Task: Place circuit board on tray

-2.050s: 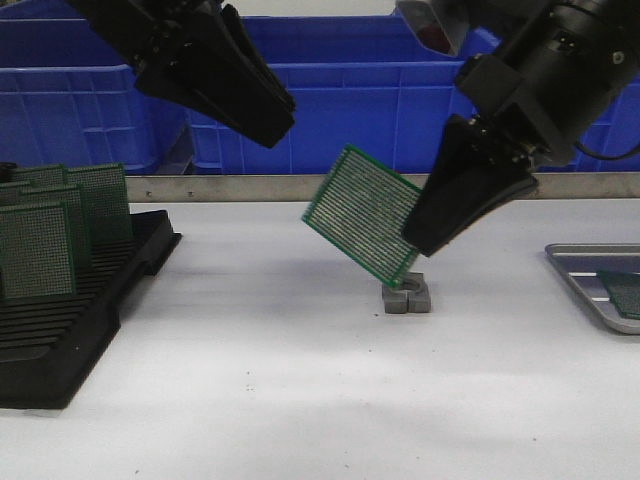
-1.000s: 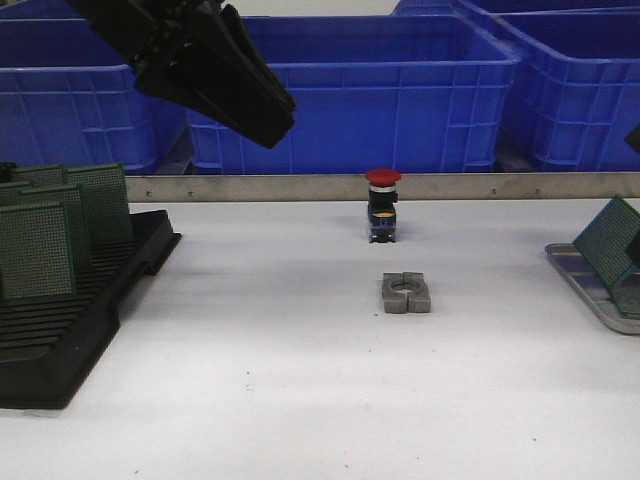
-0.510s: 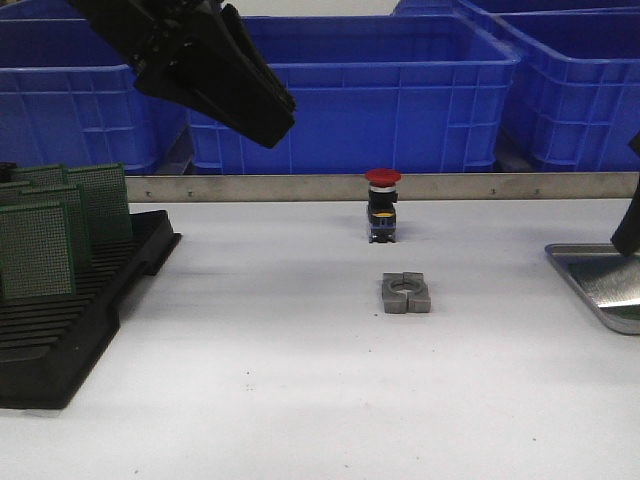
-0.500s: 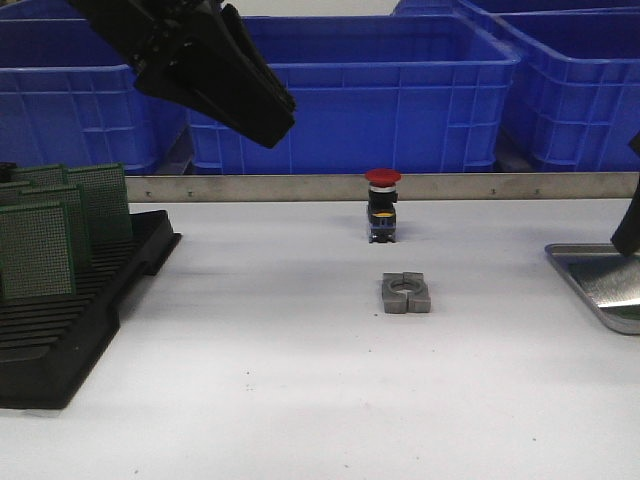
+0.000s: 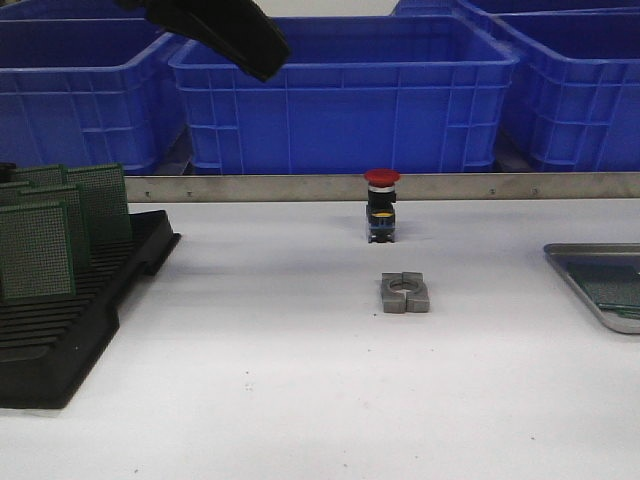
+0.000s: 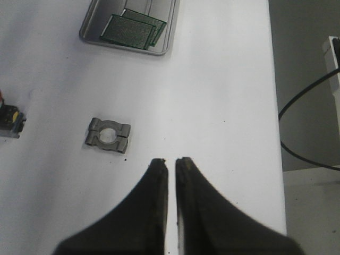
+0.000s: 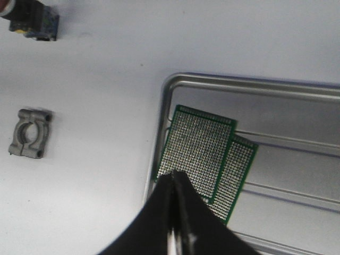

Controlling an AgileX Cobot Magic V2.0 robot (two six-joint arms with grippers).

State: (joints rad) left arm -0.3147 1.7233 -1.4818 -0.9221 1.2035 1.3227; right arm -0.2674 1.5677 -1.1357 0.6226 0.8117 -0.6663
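Right wrist view: right pincer (image 7: 176,183) clenched, empty, tips over circuit board (image 7: 197,155) lying flat in tray (image 7: 297,89)

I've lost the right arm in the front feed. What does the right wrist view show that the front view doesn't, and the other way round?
Only the right wrist view: the right pincer, closed and empty, above two overlapping circuit boards lying flat in the tray.

Only the front view: the black rack of upright boards, the blue bins, and the left pincer.

Both: the tray, the grey clamp block and the red-capped button.
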